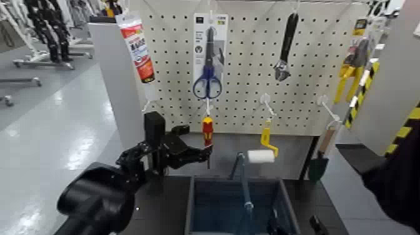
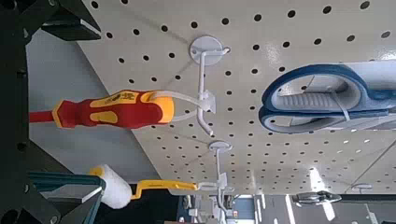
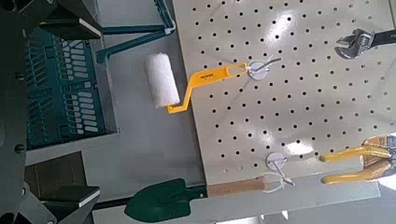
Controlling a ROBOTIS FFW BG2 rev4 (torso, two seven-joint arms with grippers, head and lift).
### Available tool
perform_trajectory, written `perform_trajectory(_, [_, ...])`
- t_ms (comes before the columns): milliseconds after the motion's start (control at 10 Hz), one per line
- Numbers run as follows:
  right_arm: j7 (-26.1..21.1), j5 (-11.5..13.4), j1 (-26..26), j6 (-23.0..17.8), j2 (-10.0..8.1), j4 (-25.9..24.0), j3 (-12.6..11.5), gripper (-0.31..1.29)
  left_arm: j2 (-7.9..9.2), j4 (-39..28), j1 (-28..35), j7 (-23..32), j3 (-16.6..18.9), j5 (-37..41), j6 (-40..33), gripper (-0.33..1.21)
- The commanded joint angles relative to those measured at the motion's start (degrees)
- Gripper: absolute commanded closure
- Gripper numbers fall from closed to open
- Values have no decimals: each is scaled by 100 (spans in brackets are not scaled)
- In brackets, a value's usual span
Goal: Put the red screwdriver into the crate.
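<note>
The red screwdriver (image 1: 207, 132) hangs by its yellow-banded handle on a white pegboard hook, shaft pointing down; it also shows in the left wrist view (image 2: 117, 109). My left gripper (image 1: 199, 155) is open at the shaft, with one finger on each side and no visible contact. In its own wrist view (image 2: 37, 110) the red shaft runs in between the dark fingers. The crate (image 1: 194, 209) stands below on the dark table, its blue hoop handle (image 1: 244, 181) upright. It also shows in the right wrist view (image 3: 65, 89). My right gripper (image 3: 37, 107) is open and empty, low beside the crate.
On the pegboard hang blue scissors (image 1: 207, 81), a black wrench (image 1: 285, 47), a caulk tube (image 1: 139, 50), a yellow-handled paint roller (image 1: 261, 155), a green trowel (image 1: 319, 165) and yellow-handled pliers (image 1: 350, 69). A white post (image 1: 119, 87) stands left of the board.
</note>
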Motion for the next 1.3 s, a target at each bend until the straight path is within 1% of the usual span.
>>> perform_trajectory(100, [0, -11, -30, -23, -9, 10, 14, 13, -98, 522, -375, -188, -207, 147, -151, 15])
perform_trajectory(400, [0, -20, -39, -49, -18, 19, 23, 13, -239, 1075, -779, -373, -436, 288, -318, 15])
perform_trajectory(600, [0, -29, -39, -58, -18, 36, 23, 13, -300, 1374, -937, -531, -515, 402, -353, 15])
perform_trajectory(700, [0, -38, -39, -67, -18, 36, 32, 13, -318, 1462, -999, -628, -550, 402, -335, 17])
perform_trajectory(800, [0, -38, -39, -67, -18, 36, 32, 13, -327, 1497, -1025, -654, -559, 411, -335, 37])
perform_trajectory(900, [0, -38, -39, -67, -9, 45, 23, 13, -335, 1497, -1025, -637, -550, 446, -309, 76])
perform_trajectory(1100, [0, -38, -30, -67, -9, 45, 6, 13, -327, 1453, -1017, -637, -515, 446, -283, 97])
perform_trajectory(1200, [0, -38, -30, -67, 0, 45, 6, 13, -327, 1436, -990, -619, -488, 455, -283, 115])
perform_trajectory(1300, [0, -38, -21, -58, 0, 45, 6, 13, -327, 1418, -981, -610, -471, 455, -283, 115])
